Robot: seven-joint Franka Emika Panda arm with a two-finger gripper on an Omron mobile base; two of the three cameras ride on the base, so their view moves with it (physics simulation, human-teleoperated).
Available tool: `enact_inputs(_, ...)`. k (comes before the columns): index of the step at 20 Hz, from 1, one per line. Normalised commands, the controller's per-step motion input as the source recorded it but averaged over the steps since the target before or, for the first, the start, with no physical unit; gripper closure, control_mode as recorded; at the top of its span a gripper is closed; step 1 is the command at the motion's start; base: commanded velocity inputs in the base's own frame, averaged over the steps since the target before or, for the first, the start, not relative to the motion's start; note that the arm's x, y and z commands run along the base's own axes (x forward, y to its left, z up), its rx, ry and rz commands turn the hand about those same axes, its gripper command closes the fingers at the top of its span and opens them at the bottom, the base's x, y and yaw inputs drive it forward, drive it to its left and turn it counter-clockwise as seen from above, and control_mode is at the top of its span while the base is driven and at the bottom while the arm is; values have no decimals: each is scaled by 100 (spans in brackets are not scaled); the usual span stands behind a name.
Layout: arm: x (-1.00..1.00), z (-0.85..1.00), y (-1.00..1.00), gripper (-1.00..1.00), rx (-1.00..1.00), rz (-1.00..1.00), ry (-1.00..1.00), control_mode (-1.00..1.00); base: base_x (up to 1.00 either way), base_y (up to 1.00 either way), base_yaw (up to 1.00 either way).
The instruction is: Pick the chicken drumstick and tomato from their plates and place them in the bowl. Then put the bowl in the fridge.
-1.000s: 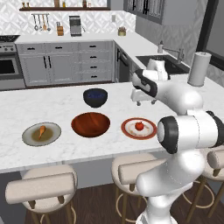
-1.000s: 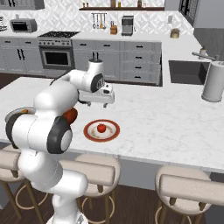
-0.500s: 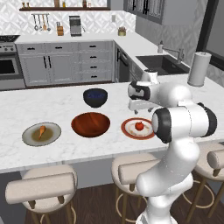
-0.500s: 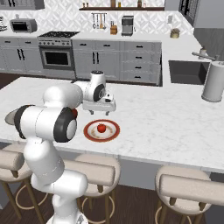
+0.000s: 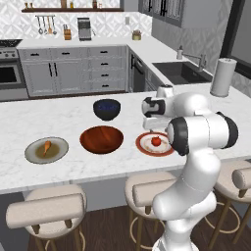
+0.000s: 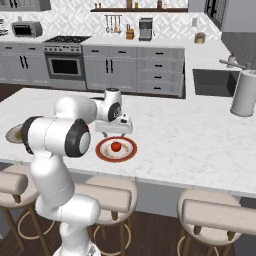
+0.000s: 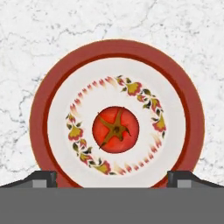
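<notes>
Above the counter, the gripper (image 6: 114,133) hangs wide open over the tomato (image 7: 115,129) on its red-rimmed plate (image 7: 43,105).

Tomato (image 7: 115,129) red, stem up, centre of red-rimmed white plate (image 7: 57,92). Drumstick (image 5: 45,146) on olive plate (image 5: 34,153), far left. Wooden bowl (image 5: 101,139) between, empty.

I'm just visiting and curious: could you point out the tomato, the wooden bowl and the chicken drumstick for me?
tomato (image 7: 115,129), hand view: middle of its red top, at the stem.
wooden bowl (image 5: 101,139), left base view: its inner hollow.
chicken drumstick (image 5: 45,146), left base view: its thick middle.
</notes>
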Motion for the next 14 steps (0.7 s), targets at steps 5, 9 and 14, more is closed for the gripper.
enact_inputs(5,4,-39,0,-100,0,0,5,-100,0,0,0)
enact_inputs(9,0,-36,0,-100,0,0,0,-100,0,0,0)
enact_inputs(14,8,-30,0,-100,0,0,0,-100,0,0,0)
